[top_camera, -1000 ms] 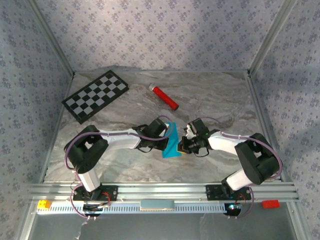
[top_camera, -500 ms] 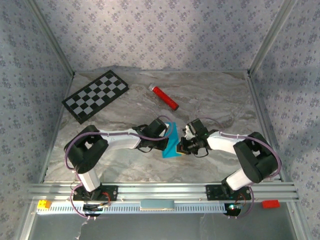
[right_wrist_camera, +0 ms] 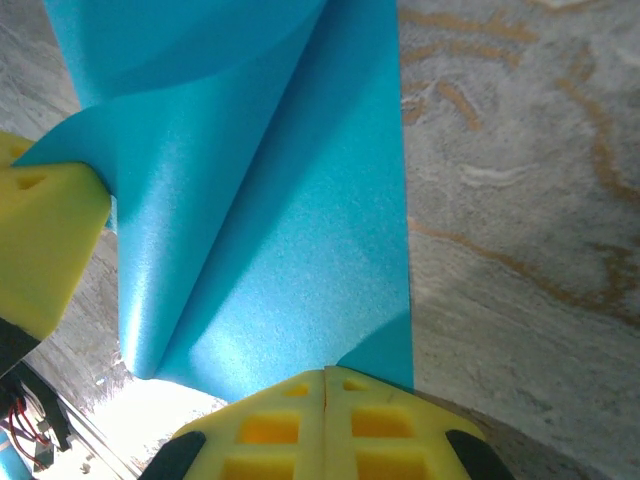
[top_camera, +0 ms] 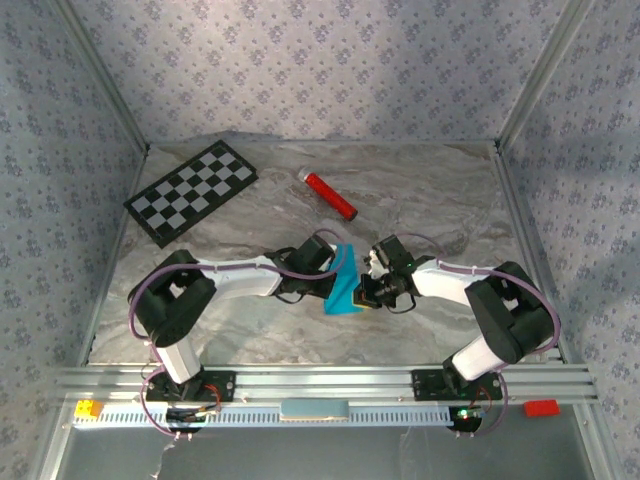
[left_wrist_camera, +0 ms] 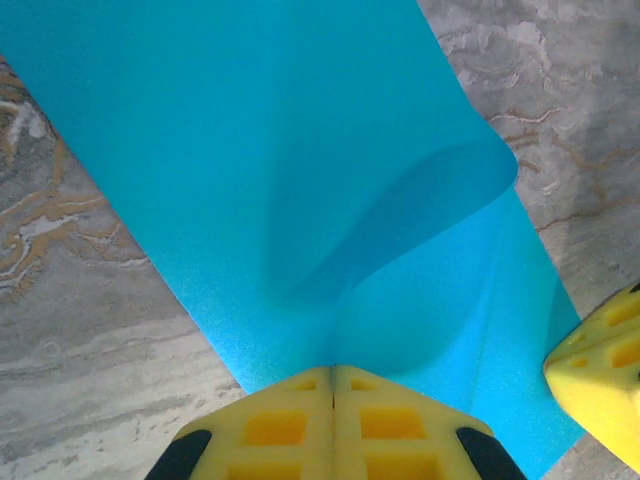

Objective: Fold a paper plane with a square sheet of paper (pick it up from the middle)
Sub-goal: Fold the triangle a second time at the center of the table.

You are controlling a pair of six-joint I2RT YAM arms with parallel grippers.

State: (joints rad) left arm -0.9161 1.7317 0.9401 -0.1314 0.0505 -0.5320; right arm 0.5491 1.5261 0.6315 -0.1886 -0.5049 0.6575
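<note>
The square sheet of paper (top_camera: 343, 289) lies about the middle of the bench (top_camera: 420, 200), a little toward the near edge, between the two arms. It is partly folded: one flap curls up and stands off the rest of the sheet. The left claw (left_wrist_camera: 333, 372) is closed and pinches the left border of the paper between its yellow fingers (left_wrist_camera: 270, 425). The right claw (right_wrist_camera: 325, 375) is also closed, and it holds the opposite border of the same sheet. The two claws are near each other. The red cylinder (top_camera: 330, 196) lies farther back, apart from the paper. The checkerboard (top_camera: 192, 190) rests at the far left corner.
</note>
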